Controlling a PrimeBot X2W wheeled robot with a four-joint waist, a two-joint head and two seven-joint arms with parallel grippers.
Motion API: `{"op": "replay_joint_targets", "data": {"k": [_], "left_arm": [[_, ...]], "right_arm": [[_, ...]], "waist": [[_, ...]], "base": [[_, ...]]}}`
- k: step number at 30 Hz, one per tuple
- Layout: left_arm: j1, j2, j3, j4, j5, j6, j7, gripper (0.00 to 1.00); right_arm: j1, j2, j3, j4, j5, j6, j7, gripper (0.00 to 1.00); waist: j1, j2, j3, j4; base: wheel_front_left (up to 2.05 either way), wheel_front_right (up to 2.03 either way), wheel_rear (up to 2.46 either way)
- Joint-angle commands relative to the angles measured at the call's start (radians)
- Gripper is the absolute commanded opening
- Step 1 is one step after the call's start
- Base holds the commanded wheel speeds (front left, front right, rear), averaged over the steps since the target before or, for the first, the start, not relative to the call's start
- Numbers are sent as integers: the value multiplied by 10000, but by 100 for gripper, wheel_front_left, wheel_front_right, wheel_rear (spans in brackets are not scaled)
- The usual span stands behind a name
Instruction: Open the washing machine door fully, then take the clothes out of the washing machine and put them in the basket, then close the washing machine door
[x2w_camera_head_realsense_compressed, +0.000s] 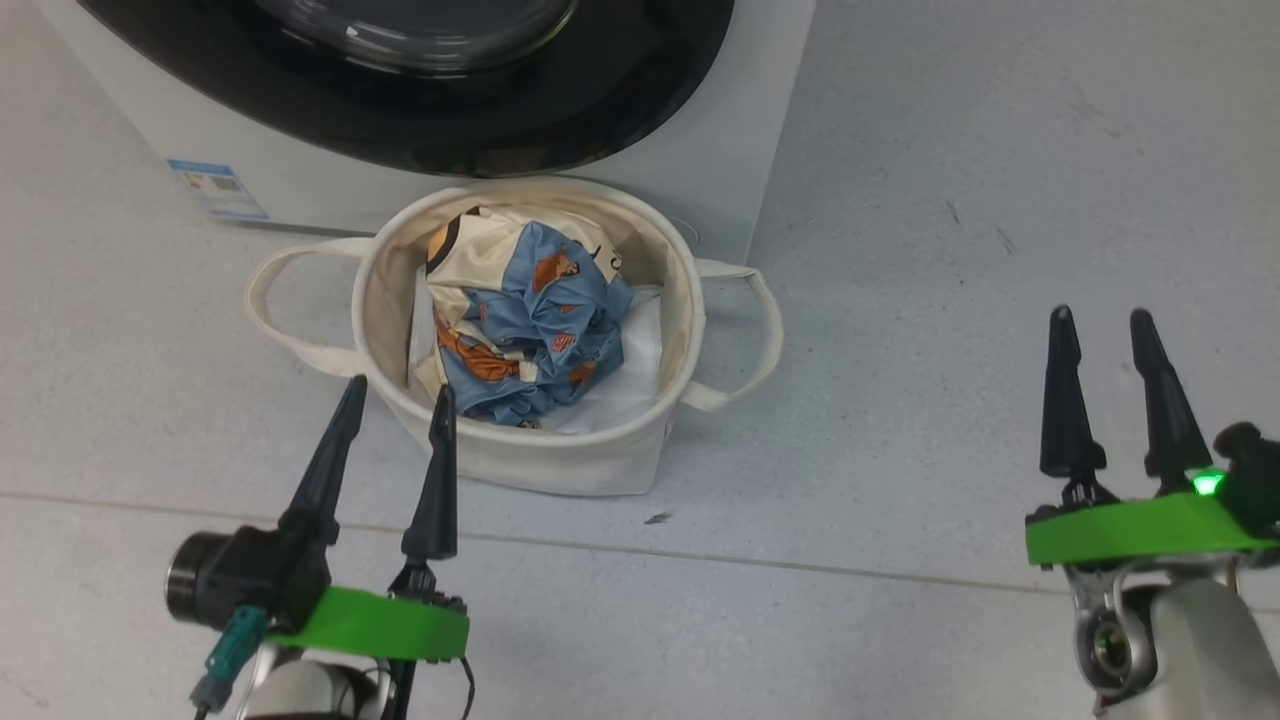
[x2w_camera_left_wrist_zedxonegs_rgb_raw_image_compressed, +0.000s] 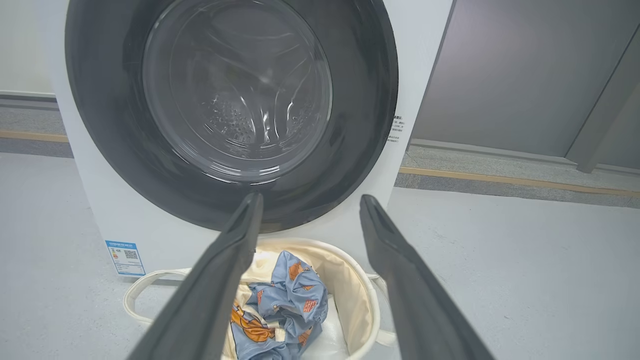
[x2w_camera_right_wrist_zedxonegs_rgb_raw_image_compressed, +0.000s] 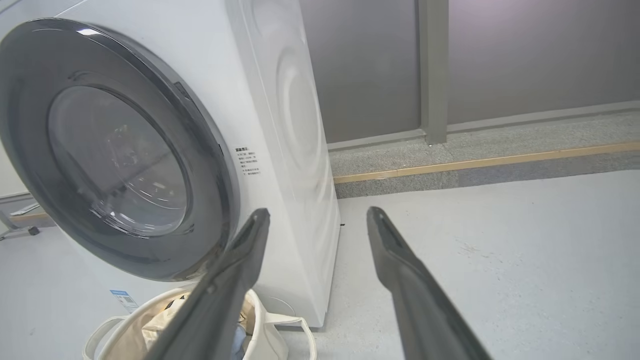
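Already the work looks almost finished, so the dangers that remain are small ones.

From the head, the clothes (x2w_camera_head_realsense_compressed: 530, 330) lie inside the basket (x2w_camera_head_realsense_compressed: 560, 460), which stands on the floor just in front of the machine (x2w_camera_head_realsense_compressed: 300, 185), below the door (x2w_camera_head_realsense_compressed: 600, 110). Your left claw (x2w_camera_head_realsense_compressed: 400, 388) is spread and holds nothing, and its fingertips are just beside the near rim of the basket. A careless push forward would hit this soft rim and could tip the basket or shove it against the machine. Your right claw (x2w_camera_head_realsense_compressed: 1100, 315) is spread and empty too, well apart to the right over bare floor.

From the left wrist, the door faces you and looks shut. Through the glass I see only the drum, but a small piece low inside could be hidden, so I cannot say for sure that it is empty.

From the right wrist, the door lies flat against the front. Whether the latch has caught, I cannot tell. If it has not, the door may swing open again, and the last step would not be done.
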Motion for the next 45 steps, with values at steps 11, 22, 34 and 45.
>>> {"op": "replay_joint_targets", "data": {"k": [11,22,34,45], "left_arm": [[31,138,275,-5,96,-159,-59,100],[187,137,383,335,100,-35,-59,100],[187,137,421,96,164,131,-59,100],[179,137,573,299,218,461,-59,100]], "right_arm": [[-202,37,-139,848,9,-4,-38,100],[-58,37,126,1095,-132,-4,-38,100],[-88,37,337,946,-173,-4,-38,100],[-72,37,488,937,-308,-4,-38,100]], "waist": [[0,-1,-184,-73],[0,-1,-567,20],[0,-1,-513,123],[0,-1,-593,64]], "base": [[0,0,0],[0,0,0],[0,0,0],[0,0,0]]}}
